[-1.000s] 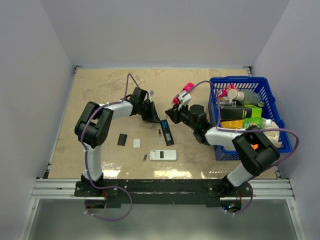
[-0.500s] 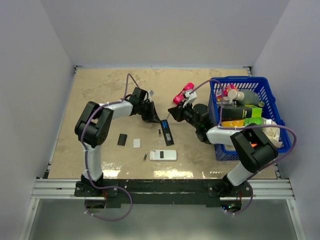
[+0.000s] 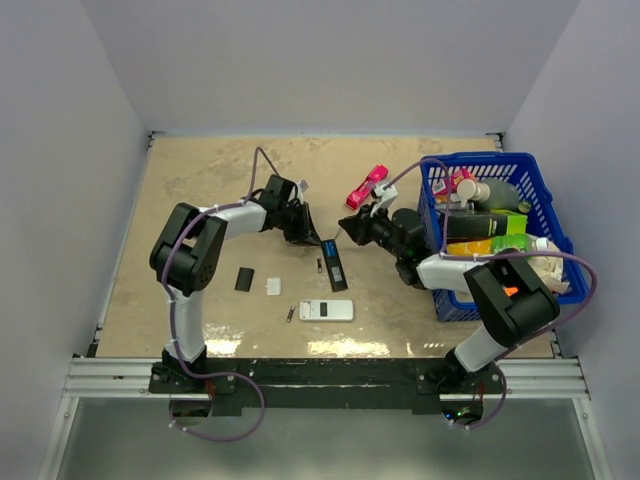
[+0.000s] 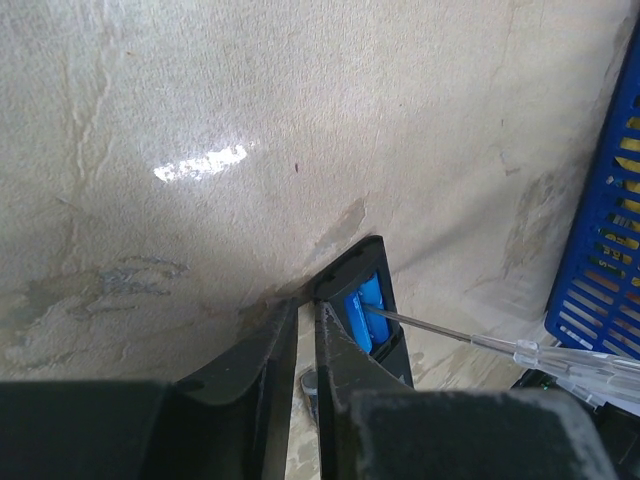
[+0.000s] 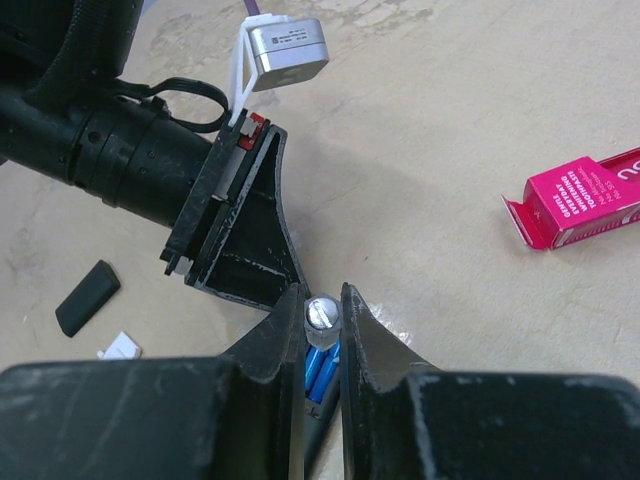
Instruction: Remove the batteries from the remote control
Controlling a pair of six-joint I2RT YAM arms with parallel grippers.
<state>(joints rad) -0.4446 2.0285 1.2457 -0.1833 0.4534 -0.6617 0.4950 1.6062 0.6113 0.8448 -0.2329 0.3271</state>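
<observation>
The black remote [image 3: 336, 268] lies flat in the middle of the table [image 3: 200, 190]. Its long side runs from near to far. Its back is open at the far end. The two blue batteries [image 4: 362, 312] sit side by side in that open slot.

The left gripper [image 4: 306, 305] reaches in from the left, with its tips down at the far left corner of the black remote. Its fingers are almost together, and only table shows in the thin slit between them. One finger touches the remote's edge, but I cannot tell if it pinches it.

The right gripper [image 5: 320, 292] reaches in from the right. It is squeezed tight on a screwdriver [image 4: 450, 332]. The thin metal tip reaches the blue batteries.

The two grippers meet over the far end of the black remote, so there is little room between them. The pink box [image 3: 366, 186] lies just beyond the right gripper. The blue basket [image 3: 480, 157] stands close on the right, beside the right arm. The widest stretch of table is on the far left.

On the near side, the white remote [image 3: 326, 311] lies crosswise, a little apart from the black one. The black cover [image 3: 244, 279] and the white cover [image 3: 273, 286] lie side by side to the left, well apart from both grippers.
</observation>
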